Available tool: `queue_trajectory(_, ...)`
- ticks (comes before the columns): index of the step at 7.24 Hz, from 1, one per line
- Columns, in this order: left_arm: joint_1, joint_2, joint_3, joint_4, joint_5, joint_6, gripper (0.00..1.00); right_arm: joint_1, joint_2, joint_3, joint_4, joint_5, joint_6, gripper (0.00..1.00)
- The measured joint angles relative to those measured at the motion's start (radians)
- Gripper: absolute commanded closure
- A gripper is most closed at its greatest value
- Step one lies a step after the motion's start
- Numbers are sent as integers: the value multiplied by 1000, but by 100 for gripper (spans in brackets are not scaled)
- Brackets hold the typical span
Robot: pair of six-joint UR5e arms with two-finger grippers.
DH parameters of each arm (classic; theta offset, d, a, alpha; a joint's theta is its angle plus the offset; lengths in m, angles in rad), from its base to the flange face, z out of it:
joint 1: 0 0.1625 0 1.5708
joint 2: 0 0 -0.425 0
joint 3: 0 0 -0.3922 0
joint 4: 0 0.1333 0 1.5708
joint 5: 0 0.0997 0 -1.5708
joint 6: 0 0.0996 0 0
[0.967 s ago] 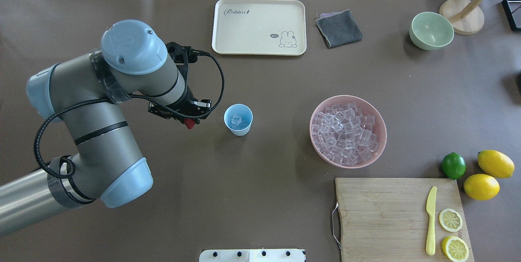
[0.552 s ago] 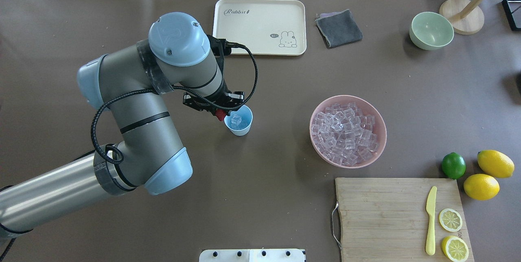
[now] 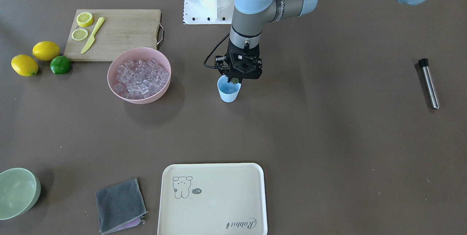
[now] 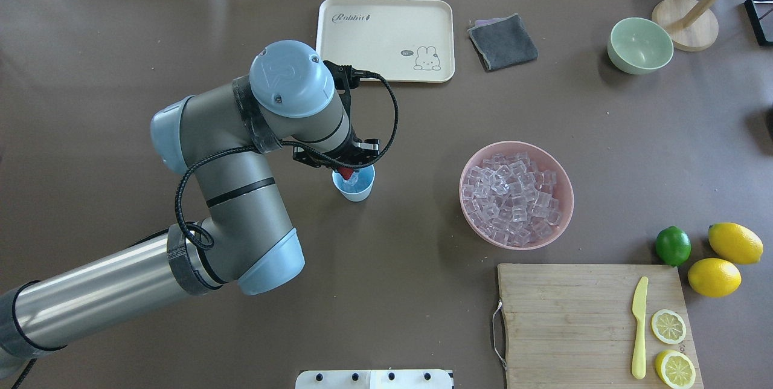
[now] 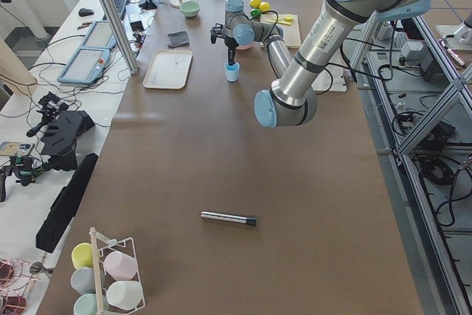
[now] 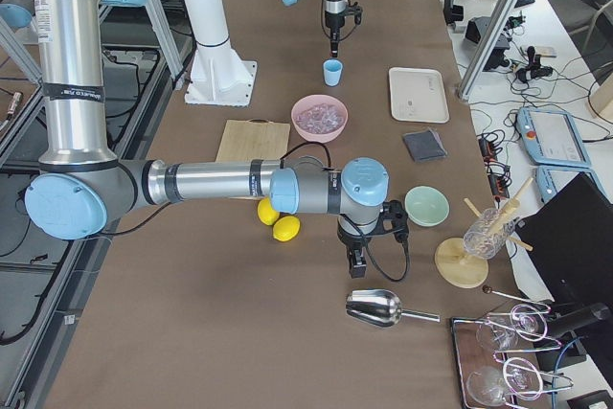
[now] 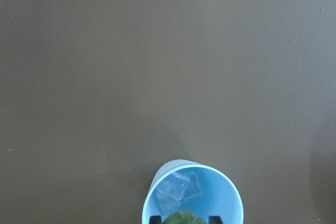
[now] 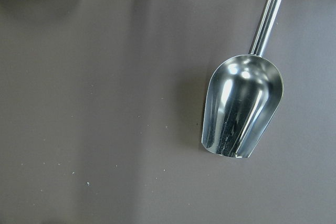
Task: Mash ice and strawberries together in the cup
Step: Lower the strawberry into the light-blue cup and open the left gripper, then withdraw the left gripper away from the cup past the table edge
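Observation:
The light blue cup stands mid-table and holds a couple of ice cubes. My left gripper hangs right over the cup's mouth, shut on the strawberry, whose green leafy top shows between the fingertips in the left wrist view. More ice is heaped in the pink bowl to the cup's right. My right gripper shows only in the exterior right view, well above the table near a metal scoop. I cannot tell whether it is open or shut.
A cream tray, a grey cloth and a pale green bowl lie at the far side. A cutting board carries a yellow knife and lemon slices; a lime and two lemons lie beside it. A metal rod lies far off.
My left arm has swung to the right with the strawberry, from beside the cup to directly over its mouth. Nothing else moved.

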Motion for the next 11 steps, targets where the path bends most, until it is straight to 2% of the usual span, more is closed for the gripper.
queue_trajectory(1, 3, 1, 2, -2, 4, -8, 76, 0, 0, -1, 0, 0, -1, 0)
queue_trajectory(2, 4, 2, 4, -4, 8, -10, 65, 2, -2, 0, 0, 1, -2, 0)
queue_trajectory(3, 4, 2, 7, -6, 12, -10, 31, 5, -2, 0, 0, 2, -4, 0)
queue_trajectory(4, 5, 0, 9, -8, 13, -10, 8, 7, -4, -1, 0, 2, -6, 0)
queue_trajectory(5, 5, -3, 9, -9, 14, -10, 3, 8, -6, -2, 0, 2, -7, 0)
queue_trajectory(8, -1, 12, -7, -6, 7, -8, 3, 10, -8, -2, 0, 2, -9, 0)
queue_trajectory(11, -111, 196, -85, -5, -54, 107, 3, 14, -7, -1, 0, 10, -8, 0)
